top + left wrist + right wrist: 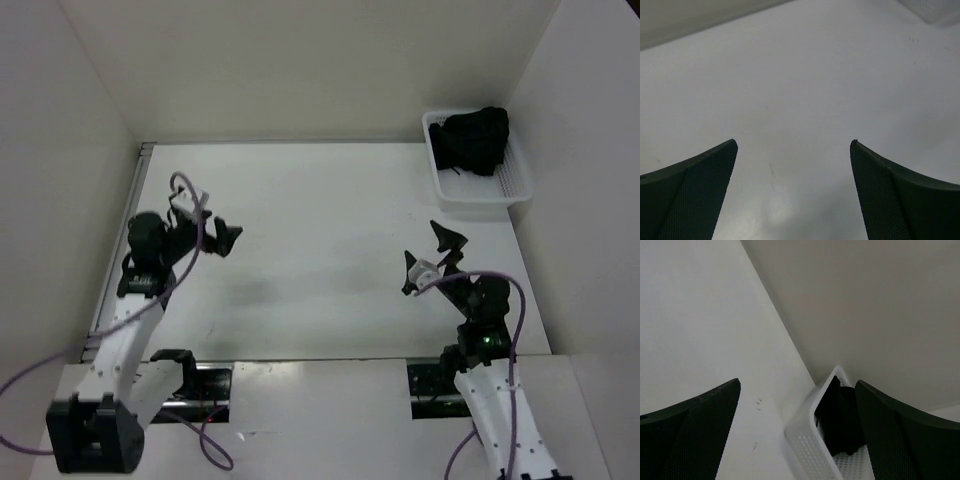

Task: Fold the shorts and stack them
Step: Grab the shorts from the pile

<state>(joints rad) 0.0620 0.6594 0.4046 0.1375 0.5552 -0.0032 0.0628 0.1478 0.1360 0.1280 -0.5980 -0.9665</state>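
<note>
The black shorts (474, 141) lie bunched up inside the white mesh basket (470, 197) at the table's far right corner. They also show in the right wrist view (840, 417), inside the basket (807, 447). My right gripper (432, 257) is open and empty, raised above the table in front of the basket, pointing to the back left. My left gripper (213, 231) is open and empty over the left side of the table. In the left wrist view the left gripper (794, 145) has only bare table between its fingers.
White walls close the table in at the left, back and right. The basket sits against the right wall. A metal rail (122, 245) runs along the table's left edge. Purple cables (186, 250) loop off both arms.
</note>
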